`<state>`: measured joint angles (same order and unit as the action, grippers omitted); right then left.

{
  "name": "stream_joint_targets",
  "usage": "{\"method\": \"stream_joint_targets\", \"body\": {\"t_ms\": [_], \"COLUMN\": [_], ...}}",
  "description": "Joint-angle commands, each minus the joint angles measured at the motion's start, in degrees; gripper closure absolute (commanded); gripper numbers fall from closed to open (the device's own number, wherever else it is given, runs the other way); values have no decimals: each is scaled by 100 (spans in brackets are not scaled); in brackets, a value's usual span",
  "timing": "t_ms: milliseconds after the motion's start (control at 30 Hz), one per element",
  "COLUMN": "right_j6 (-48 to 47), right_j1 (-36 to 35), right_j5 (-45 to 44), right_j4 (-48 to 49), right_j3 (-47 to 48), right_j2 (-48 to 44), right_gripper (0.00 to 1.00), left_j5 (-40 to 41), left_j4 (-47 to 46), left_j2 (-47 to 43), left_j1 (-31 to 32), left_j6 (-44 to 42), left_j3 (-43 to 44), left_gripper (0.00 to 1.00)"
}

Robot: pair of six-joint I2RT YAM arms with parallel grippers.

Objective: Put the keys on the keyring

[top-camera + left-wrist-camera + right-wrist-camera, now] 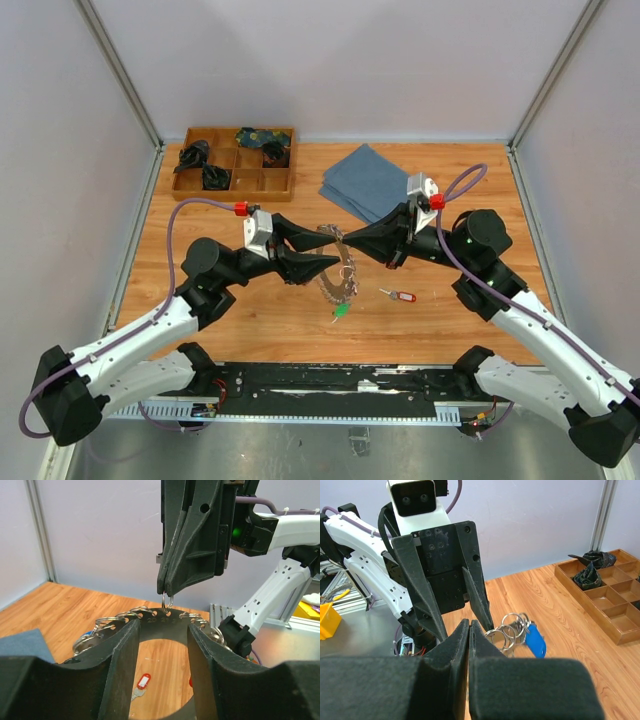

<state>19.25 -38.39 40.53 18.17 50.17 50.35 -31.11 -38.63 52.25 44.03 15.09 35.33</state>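
Note:
The keyring (340, 277) hangs above the middle of the table as a large loop strung with silver rings, with a green tag (341, 310) at the bottom. My right gripper (346, 238) is shut on one small split ring (167, 601) at its top. The left wrist view shows a dark numbered band (165, 617) carrying the rings. My left gripper (162, 630) faces it from the left, open, with a finger (120, 665) on each side and nothing pinched. One key with a red tag (400, 296) lies on the table. A blue tag (535, 640) hangs among the rings.
At the back left stands a wooden compartment tray (280, 183) holding dark items. A folded blue cloth (368, 180) lies at the back centre. Grey walls enclose the table on three sides. A metal rail (340, 382) runs along the near edge.

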Motion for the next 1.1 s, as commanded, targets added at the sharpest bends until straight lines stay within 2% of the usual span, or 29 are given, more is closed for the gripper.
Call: {"method": "stream_joint_targets", "body": {"t_ms": [0,200,400,633,833,1067], "right_j6": [-66,-50,-63,-102,-125,-527], "right_j1": [75,62,31,-10,-11,-12], "right_j5": [92,163,190,266,314,237], "right_j4": [287,342,339,333,320,-176], "right_j3": [195,203,195,177,134,242], "right_j2": [4,53,54,71,33,-153], "right_gripper": [100,100,100,100,100,98], "left_j5": [58,0,-9,-27,-35,34], "left_j4": [-283,-476,-645,-744,-723,-296], "left_j2": [96,292,455,566,628,571], "left_j1": [53,87,138,176,176,176], "left_j6": [-2,68,152,240,267,64], "left_j3": [191,277,336,402,449,489], "left_gripper": [51,51,56,68,99,99]}}
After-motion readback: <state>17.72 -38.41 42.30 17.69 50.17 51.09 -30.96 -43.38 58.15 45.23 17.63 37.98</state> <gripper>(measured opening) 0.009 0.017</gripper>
